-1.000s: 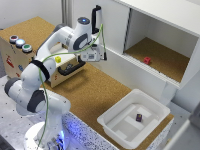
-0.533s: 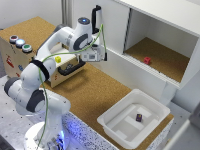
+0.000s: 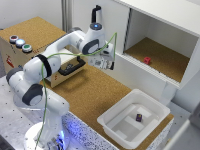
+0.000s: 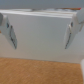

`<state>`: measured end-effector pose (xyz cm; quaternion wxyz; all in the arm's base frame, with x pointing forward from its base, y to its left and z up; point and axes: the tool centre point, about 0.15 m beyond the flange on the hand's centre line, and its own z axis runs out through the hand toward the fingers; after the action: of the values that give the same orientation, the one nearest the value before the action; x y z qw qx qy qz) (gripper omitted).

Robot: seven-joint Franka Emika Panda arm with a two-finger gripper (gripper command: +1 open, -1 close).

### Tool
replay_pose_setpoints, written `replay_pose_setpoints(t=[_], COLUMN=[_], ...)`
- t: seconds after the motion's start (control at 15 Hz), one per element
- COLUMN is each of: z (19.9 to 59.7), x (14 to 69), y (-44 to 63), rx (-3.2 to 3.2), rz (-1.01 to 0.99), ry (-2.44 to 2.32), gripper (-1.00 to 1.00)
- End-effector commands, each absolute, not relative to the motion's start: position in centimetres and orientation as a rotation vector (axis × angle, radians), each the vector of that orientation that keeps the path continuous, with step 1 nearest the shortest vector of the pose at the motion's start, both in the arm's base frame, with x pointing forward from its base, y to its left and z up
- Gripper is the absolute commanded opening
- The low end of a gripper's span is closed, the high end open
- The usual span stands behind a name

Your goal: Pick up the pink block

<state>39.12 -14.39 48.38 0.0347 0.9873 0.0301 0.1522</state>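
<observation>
The pink block [image 3: 147, 60] is a tiny reddish cube lying on the cork floor of the white cabinet's open compartment [image 3: 165, 62], at the exterior view's right. My gripper [image 3: 106, 64] hangs outside the cabinet, well to the left of the block and in front of the cabinet's white front wall. Its jaws stand wide apart and hold nothing. In the wrist view the two fingers [image 4: 11, 36] frame a blank white wall, with cork below; a bit of the pink block shows at the top right edge of that view.
A white tray [image 3: 117, 131] at the front right holds a dark purple cube [image 3: 139, 118]. A wooden box [image 3: 10, 55] with three coloured buttons stands at the left, with a black handle [image 3: 70, 68] on its side. Cork board [image 3: 95, 95] covers the table.
</observation>
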Motion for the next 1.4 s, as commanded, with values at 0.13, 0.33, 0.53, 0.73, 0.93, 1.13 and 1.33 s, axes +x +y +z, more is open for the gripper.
replay_pose_setpoints(t=[0.13,0.33,0.53,0.73,0.93,1.13,1.33], z=[48.8,48.6,48.8,49.4,49.9,50.2,49.9], x=[49.3,52.5,55.6,58.3,59.7,60.7,62.1], y=[-21.4,-23.8,-25.3,-25.9,-26.6,-28.2,-29.9], rx=[2.843,2.857,2.902,2.945,2.985,3.066,3.116], rz=[0.399,0.416,0.481,0.557,0.599,0.615,0.592], ry=[-0.526,-0.604,-0.599,-0.490,-0.340,-0.213,-0.120], gripper=[1.00,1.00,1.00,1.00,1.00,1.00,1.00])
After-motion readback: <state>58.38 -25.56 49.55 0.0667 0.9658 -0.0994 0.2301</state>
